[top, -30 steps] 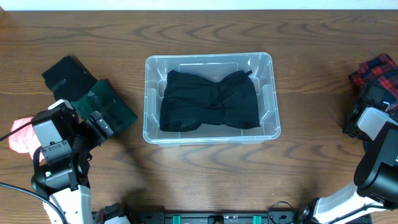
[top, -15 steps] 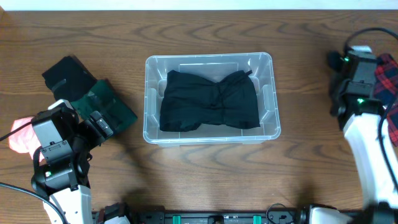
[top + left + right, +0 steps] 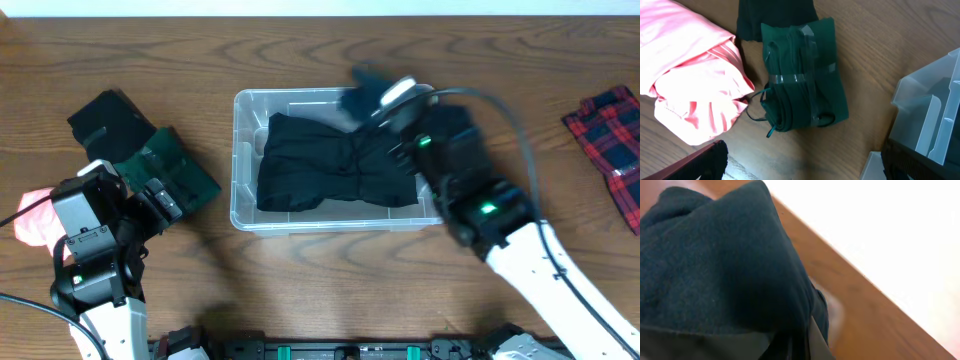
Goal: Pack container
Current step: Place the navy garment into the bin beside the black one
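Observation:
The clear plastic container stands mid-table with a black garment lying in it; its corner shows in the left wrist view. My right gripper is over the container's far right part, shut on a dark blue cloth that covers the left part of the right wrist view, where the gripper is mostly hidden by the cloth. My left gripper is open and empty left of the container, its jaws wide apart above the dark green taped bundle in the left wrist view.
A dark green taped bundle lies by a black cloth. A pink cloth is at the far left. A red plaid cloth lies at the right edge.
My right arm has swung from the table's right side to over the container, carrying the dark blue cloth. The left arm has not moved.

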`<state>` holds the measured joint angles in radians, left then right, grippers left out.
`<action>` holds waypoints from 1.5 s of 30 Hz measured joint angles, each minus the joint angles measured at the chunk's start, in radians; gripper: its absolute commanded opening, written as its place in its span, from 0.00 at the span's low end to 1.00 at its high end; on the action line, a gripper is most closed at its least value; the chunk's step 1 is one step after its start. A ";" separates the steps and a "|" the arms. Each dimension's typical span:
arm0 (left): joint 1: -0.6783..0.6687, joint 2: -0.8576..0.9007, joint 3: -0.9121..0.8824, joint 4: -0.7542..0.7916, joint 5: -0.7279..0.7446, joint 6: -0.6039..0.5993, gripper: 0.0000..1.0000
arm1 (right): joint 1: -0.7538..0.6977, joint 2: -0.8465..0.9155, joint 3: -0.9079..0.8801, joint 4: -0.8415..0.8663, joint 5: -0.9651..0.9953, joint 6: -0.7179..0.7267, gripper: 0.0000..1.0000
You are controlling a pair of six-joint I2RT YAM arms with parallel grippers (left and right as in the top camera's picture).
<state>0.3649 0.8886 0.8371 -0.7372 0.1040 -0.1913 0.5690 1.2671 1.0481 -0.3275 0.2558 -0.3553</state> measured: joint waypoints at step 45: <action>0.000 0.000 0.000 0.000 0.000 0.000 0.98 | 0.153 0.182 0.024 -0.150 -0.100 0.299 0.01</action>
<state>0.3649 0.8883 0.8375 -0.7376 0.1043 -0.1913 0.7219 1.4494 1.0721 -0.4778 0.1558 -0.0563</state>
